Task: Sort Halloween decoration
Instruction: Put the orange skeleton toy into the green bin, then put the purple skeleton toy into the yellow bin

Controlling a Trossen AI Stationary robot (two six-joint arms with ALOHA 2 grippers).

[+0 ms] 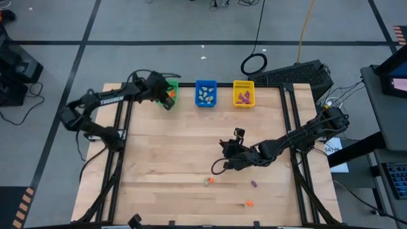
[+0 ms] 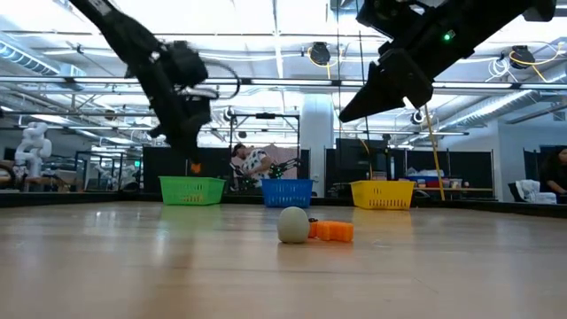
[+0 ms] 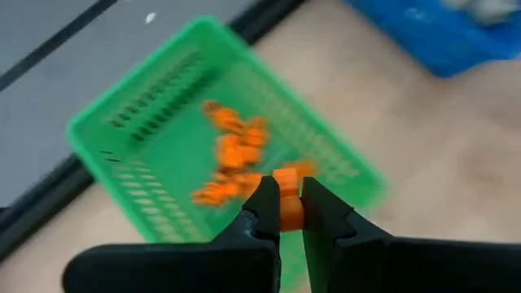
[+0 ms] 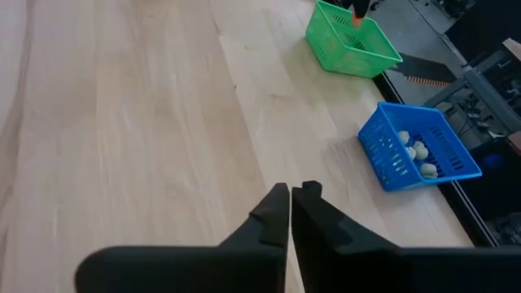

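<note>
My left gripper [image 3: 291, 199] hangs above the green bin [image 3: 163, 114], shut on a small orange trinket [image 3: 287, 210]; in the high view it [image 1: 168, 98] is at the table's far left. Several orange trinkets [image 3: 232, 155] lie in that bin. Pale trinkets lie in the blue bin [image 1: 205, 93] and purple ones in the yellow bin [image 1: 243, 93]. My right gripper [image 4: 291, 195] is shut on nothing, raised over the middle of the table [image 1: 226, 149]. Loose on the table lie a pale trinket [image 2: 293, 224] beside an orange one [image 2: 332, 230], plus a purple one [image 1: 253, 184] and another orange one [image 1: 248, 203]. My left gripper pinches the orange trinket [image 3: 287, 213] between its two fingertips, which come at it slanting down from above. The trinket is lifted clear, above the green bin's near wall [image 2: 191, 190], with its top end standing out past the fingertips.
The three bins stand in a row along the table's far edge. Black rails [image 1: 289, 121] run along the table's left and right sides. Bare wood lies between the bins and the loose trinkets near the front edge. A person [image 2: 248, 164] shows in the room beyond.
</note>
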